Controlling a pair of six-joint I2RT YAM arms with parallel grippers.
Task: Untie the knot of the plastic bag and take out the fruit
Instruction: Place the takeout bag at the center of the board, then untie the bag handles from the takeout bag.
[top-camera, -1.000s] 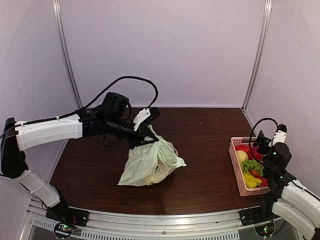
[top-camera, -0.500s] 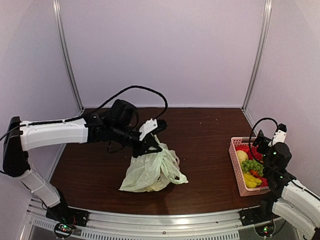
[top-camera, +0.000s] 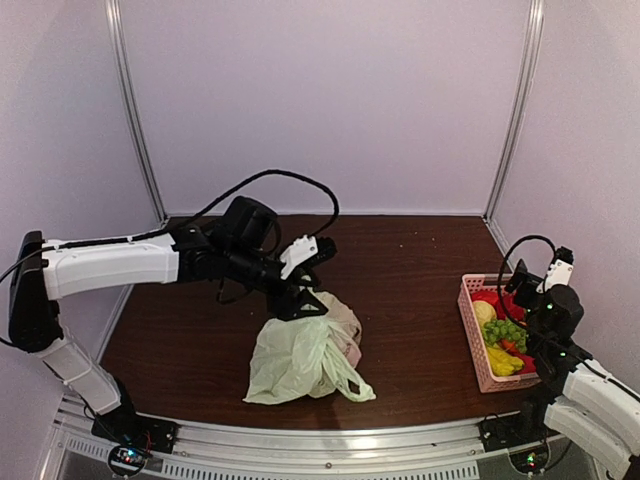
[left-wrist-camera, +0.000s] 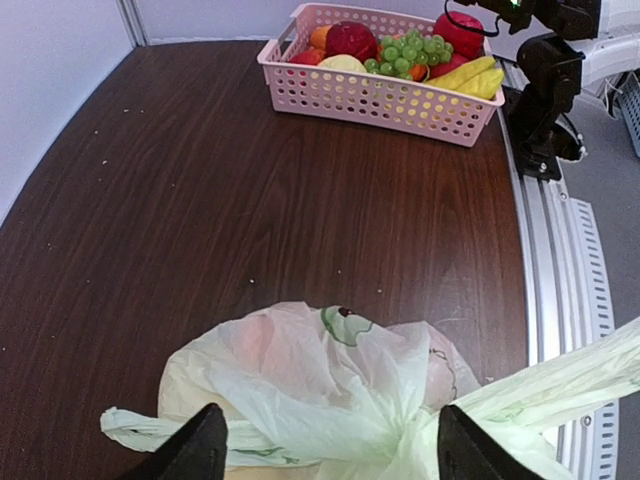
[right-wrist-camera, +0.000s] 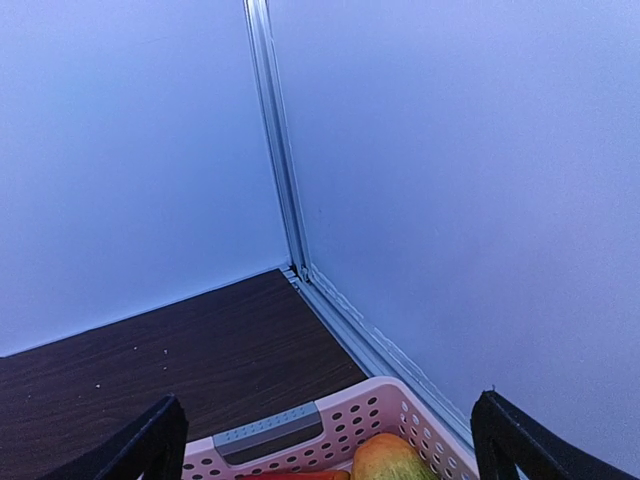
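The left end effector (left-wrist-camera: 330, 450) is hanging low over the plastic bag (left-wrist-camera: 300, 390), its two dark fingers (left-wrist-camera: 205, 445) standing wide apart and pinching nothing. The knot (left-wrist-camera: 400, 440) is sitting bunched between them, closer to the right-hand finger, and one pale green handle strip is running out past that finger toward the edge of the wrist view. Just beyond the fingertips the bag is slumping on the dark wooden tabletop (left-wrist-camera: 200, 180), with the fruit (left-wrist-camera: 440, 365) inside showing only as faint pinkish bulges through the thin plastic. From overhead, the left end effector (top-camera: 303, 297) is pointing down at the top of the bag (top-camera: 300, 360), which is lying directly beneath it and spreading toward the near edge of the tabletop (top-camera: 420, 260). Well beyond the bag a pink slatted basket (left-wrist-camera: 380, 100) is holding green grapes (left-wrist-camera: 405, 52), red fruits (left-wrist-camera: 350, 40) and yellow ones (left-wrist-camera: 470, 75). The right end effector (right-wrist-camera: 330, 445) is hovering just above the basket (right-wrist-camera: 290, 425) with its fingers (right-wrist-camera: 150, 440) spread wide and holding nothing, far off from the bag.
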